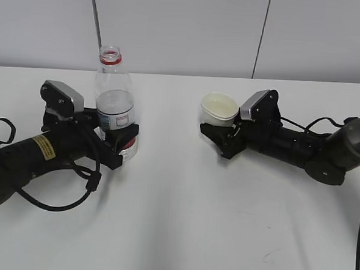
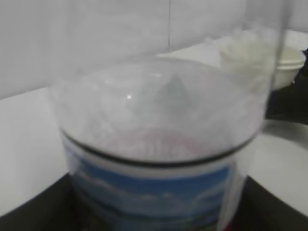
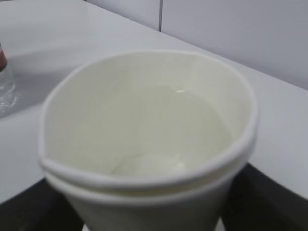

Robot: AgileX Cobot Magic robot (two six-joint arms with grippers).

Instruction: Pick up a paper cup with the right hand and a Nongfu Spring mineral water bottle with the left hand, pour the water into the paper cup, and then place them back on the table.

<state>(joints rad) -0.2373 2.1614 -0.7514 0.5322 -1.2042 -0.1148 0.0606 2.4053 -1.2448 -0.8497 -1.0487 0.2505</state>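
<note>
Left black two-finger gripper [image 1: 119, 145] clamps the tall clear plastic bottle [image 1: 115, 100], upright on the white table [image 1: 181, 221]. Right black gripper [image 1: 219, 136] grips the small off-white paper cup [image 1: 219, 109], clear water [image 3: 163, 130] inside

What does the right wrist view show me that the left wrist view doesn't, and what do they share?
Only the right wrist view looks down into the small off-white tapered paper cup: clear water lies inside it, and its rolled rim is pinched out of round. Only the left wrist view shows, close up, the tall clear plastic bottle's blue-and-white label and a dark line across the bottle just above it, with the cup blurred at the upper right. Both show the plain white table, the pale wall behind, and a part of the other arm's object.
</note>
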